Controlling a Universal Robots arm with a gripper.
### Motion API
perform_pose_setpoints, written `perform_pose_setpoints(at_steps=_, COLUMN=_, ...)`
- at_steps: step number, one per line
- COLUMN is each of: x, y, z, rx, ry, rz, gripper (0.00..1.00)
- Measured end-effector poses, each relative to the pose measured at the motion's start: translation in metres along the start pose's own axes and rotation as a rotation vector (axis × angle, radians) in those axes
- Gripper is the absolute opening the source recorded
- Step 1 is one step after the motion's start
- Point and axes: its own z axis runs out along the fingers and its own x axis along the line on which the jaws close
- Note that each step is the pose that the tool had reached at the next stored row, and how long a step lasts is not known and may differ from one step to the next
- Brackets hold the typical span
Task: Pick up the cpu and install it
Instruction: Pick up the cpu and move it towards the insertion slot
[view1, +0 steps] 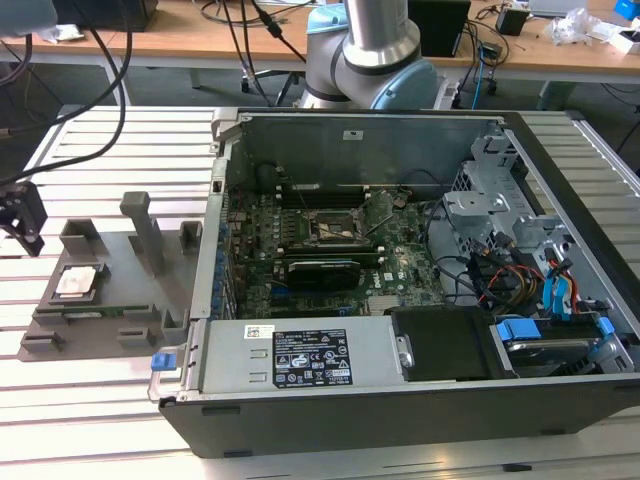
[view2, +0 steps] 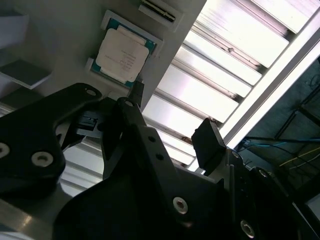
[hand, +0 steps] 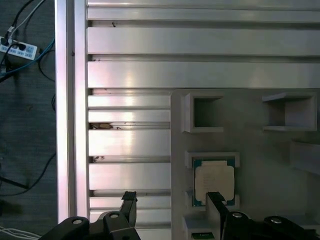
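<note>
Slotted aluminium rails form the table (view1: 100, 130), with a wooden worktop (view1: 200, 40) and loose cables behind it. At the exterior view's far left the hand (view1: 22, 215) hangs over the table's edge, just outside a grey moulded fixture (view1: 140, 290). The cpu (view1: 79, 283) lies flat in a square pocket of that fixture, silvery top upward, near the hand but not held by it.

In both wrist views the hand is spread, with nothing between its fingers. In the first wrist view one finger (hand: 129, 200) is over the bare rails. The other is in line with the cpu's near edge, so the hand looks offset to one side rather than straddling the cpu. I cannot tell whether that second finger touches it.

Further toward the exterior view's right, the computer case (view1: 400, 420) lies open on its side. The black socket frame (view1: 330, 228) sits near the middle of the motherboard (view1: 260, 270). It is too small to tell whether the frame is latched. A white-labelled power supply (view1: 300, 355) runs along the near wall, and the drive cage (view1: 540, 270) with blue cables fills the right end.

As I judge it, the task is at its very start. Nothing is grasped and the cpu is in its fixture, so lifting, carrying and seating it all remain.
</note>
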Motion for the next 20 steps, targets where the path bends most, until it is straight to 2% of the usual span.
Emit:
perform_pose_setpoints(at_steps=13, x=0.0001, y=0.0000, z=0.0019, rx=-0.0001, ry=0.0000, rz=0.000, gripper=0.66)
perform_pose_setpoints(at_steps=20, x=0.0002, y=0.0001, z=0.0057, rx=0.0001, ry=0.0001, rz=0.000, gripper=0.66)
